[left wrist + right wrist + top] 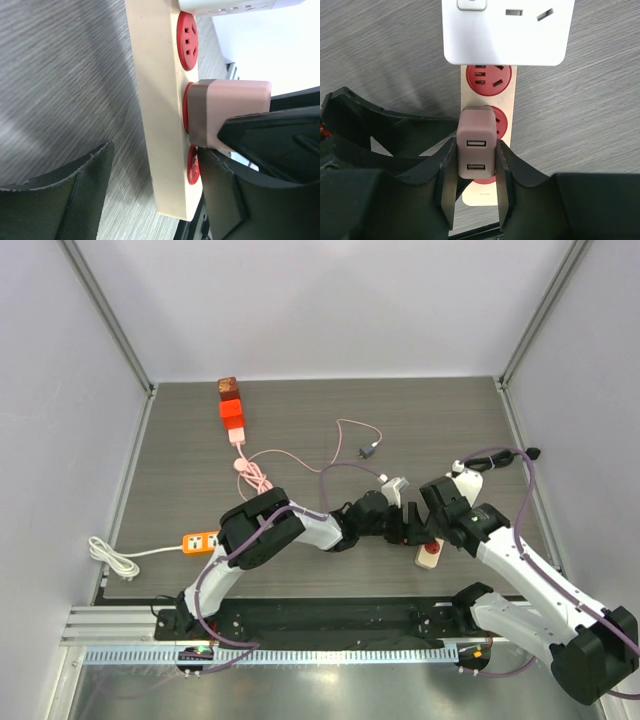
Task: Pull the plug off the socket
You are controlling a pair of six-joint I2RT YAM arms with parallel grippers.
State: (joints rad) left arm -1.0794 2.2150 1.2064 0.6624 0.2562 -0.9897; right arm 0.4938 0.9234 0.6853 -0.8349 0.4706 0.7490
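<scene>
**Grey table (200, 430): plug gripped in socket**

Right gripper (476, 150) pinches the pink plug (476, 132) between its fingertips, the plug seated in the beige socket strip (150, 100) just beyond. Left gripper (154, 155), jaws spread, straddles that strip.

Matt grey wood-grain table (600, 125); smooth cream plastic power strip (155, 100); matt pink plastic plug (477, 145); rough black finger pads (75, 200)
</scene>
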